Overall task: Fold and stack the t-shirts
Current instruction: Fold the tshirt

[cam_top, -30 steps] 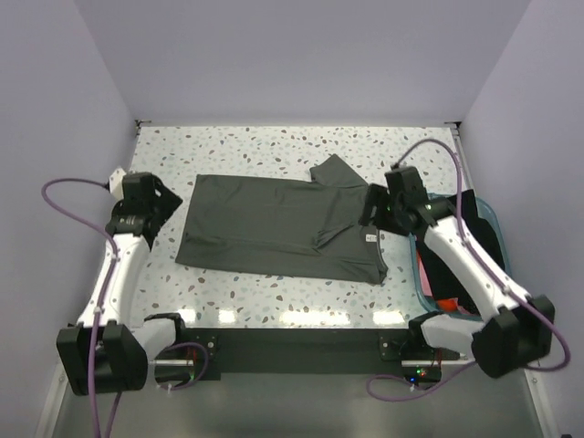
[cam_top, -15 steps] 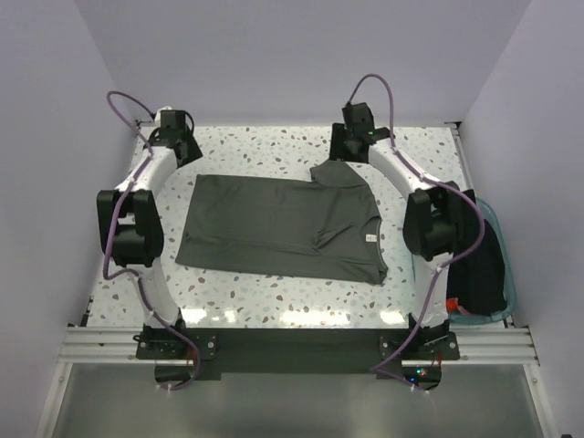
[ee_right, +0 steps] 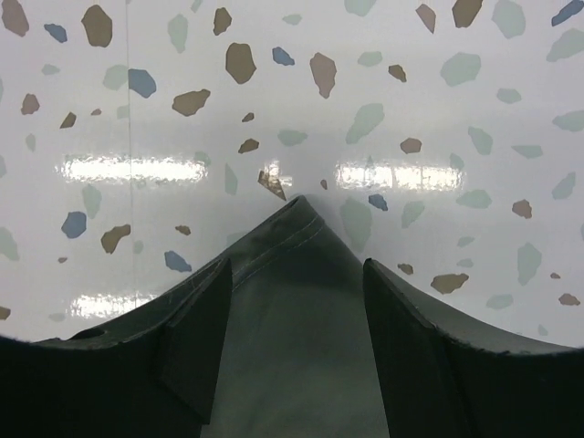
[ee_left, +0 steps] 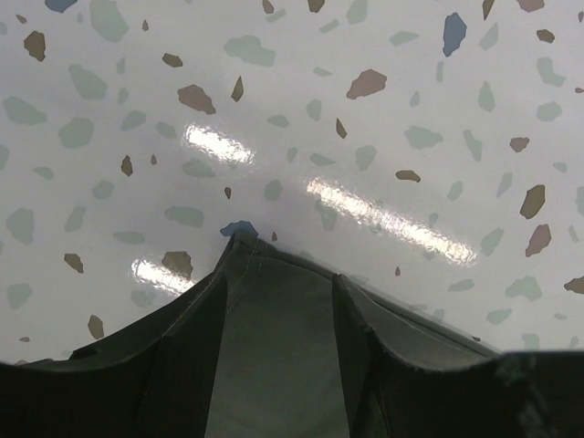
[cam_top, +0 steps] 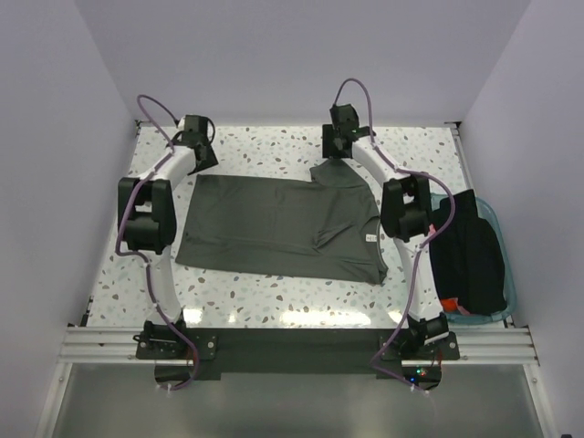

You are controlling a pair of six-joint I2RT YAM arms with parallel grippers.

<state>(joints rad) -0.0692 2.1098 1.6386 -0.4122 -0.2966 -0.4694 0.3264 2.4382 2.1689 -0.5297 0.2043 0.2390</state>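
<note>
A dark grey-green t-shirt [cam_top: 274, 224] lies spread flat in the middle of the table, one sleeve pointing to the far side. My left gripper [cam_top: 199, 169] is down at its far left corner. In the left wrist view the corner of the shirt [ee_left: 274, 365] lies between the two fingers of the left gripper [ee_left: 280, 283], jaws apart. My right gripper [cam_top: 333, 157] is at the tip of the far sleeve. There the sleeve tip of the shirt [ee_right: 292, 365] lies between the spread fingers of the right gripper [ee_right: 297, 274]. A black t-shirt [cam_top: 470, 251] and red-orange cloth [cam_top: 452, 304] sit in the tub.
A translucent teal tub [cam_top: 508, 274] stands at the right edge of the speckled table [cam_top: 255, 292]. Plain walls close the table in on the left, far and right sides. Purple cables loop above both arms.
Both arms have swung from the shirt's sides out to its far edge. Each gripper now straddles a cloth corner, and both pairs of jaws have narrowed.
</note>
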